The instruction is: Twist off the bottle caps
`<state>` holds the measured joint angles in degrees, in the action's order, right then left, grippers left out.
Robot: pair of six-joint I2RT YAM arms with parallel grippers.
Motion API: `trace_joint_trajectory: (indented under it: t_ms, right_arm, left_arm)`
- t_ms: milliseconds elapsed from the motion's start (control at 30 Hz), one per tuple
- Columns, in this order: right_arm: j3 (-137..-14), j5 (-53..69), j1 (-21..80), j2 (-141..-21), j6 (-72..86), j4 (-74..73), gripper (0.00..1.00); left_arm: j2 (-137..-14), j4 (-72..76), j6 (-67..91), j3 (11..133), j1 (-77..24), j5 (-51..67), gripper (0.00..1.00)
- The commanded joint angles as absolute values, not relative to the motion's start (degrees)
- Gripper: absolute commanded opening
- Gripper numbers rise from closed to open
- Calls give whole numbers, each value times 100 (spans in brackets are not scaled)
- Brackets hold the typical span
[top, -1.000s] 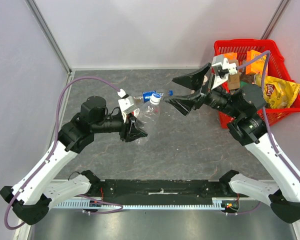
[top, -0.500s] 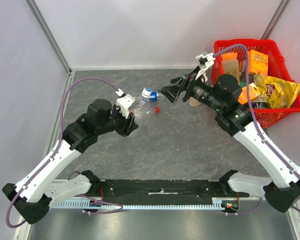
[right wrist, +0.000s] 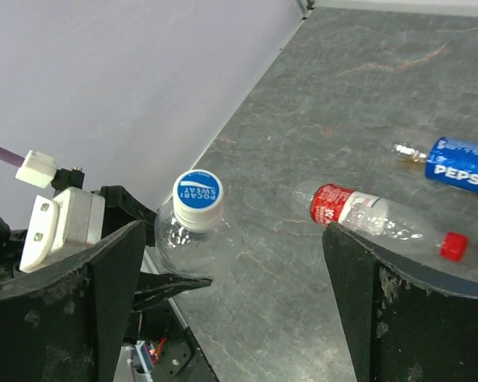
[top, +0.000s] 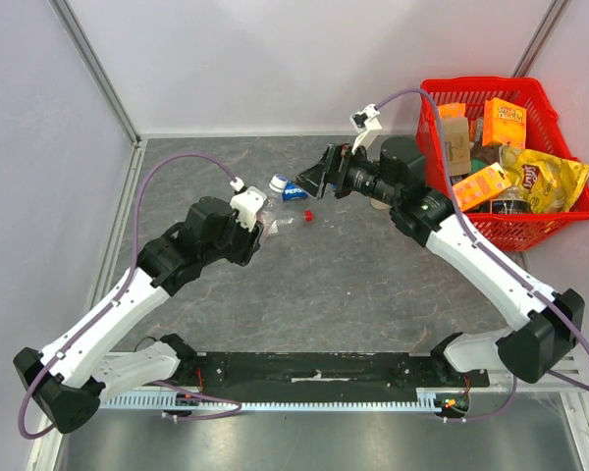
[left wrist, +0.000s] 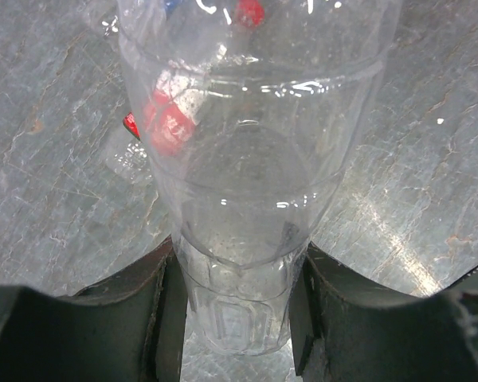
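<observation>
The left gripper (left wrist: pixel 235 306) clamps the unlabelled clear bottle (left wrist: pixel 247 159) low on its body, presenting its blue Pocari Sweat cap (right wrist: pixel 197 200) to the right gripper (right wrist: pixel 233 239), which is spread wide and empty.

The left arm (top: pixel 128 294) rises from its base at the near left corner of the desk (top: pixel 373 285) and reaches forward and inward with the elbow bent, and the left gripper (top: pixel 258 231) has its fingers (left wrist: pixel 163 310) pressed against both sides of a clear bottle (left wrist: pixel 247 199) near its base. The right arm (top: pixel 481 265) stretches from the near right corner up and across toward the middle, wrist pointing left. The right gripper (top: pixel 312 182) hangs above the desk, its fingers (right wrist: pixel 88 310) spread wide and holding nothing
</observation>
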<state>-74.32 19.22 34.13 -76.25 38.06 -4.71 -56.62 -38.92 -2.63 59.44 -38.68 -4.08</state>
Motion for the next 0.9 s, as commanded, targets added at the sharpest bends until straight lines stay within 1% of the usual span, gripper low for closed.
trace_joint_trajectory:
  t_ms: [0, 67, 133, 333, 400, 500, 633, 867]
  right_arm:
    - [-7690, 2381, 3445, -7874, 4323, 113, 98]
    - [-7690, 2434, 3463, -7980, 4429, 228, 98]
    - [-7699, 2443, 3515, -8068, 4500, 299, 95]
    - [-7848, 2408, 3630, -8393, 4614, 194, 80]
    - [-7857, 2417, 3656, -8498, 4649, 158, 77]
    - [-7849, 2408, 3700, -8613, 4684, 141, 68]
    - [-7849, 2400, 3753, -8701, 4667, 132, 59]
    - [-7787, 2338, 3814, -8754, 4641, 176, 57]
  left_arm:
    - [-5713, -3797, -413, 5845, -3885, -659, 9]
    - [-5739, -3788, -422, 5801, -3885, -677, 9]
    - [-5766, -3779, -431, 5766, -3885, -686, 9]
    - [-5766, -3709, -439, 5660, -3885, -729, 9]
    - [-5748, -3691, -439, 5625, -3885, -730, 9]
    - [-5766, -3683, -431, 5607, -3885, -721, 9]
    - [-5766, -3683, -422, 5581, -3885, -721, 9]
    - [-5774, -3683, -387, 5590, -3885, -694, 9]
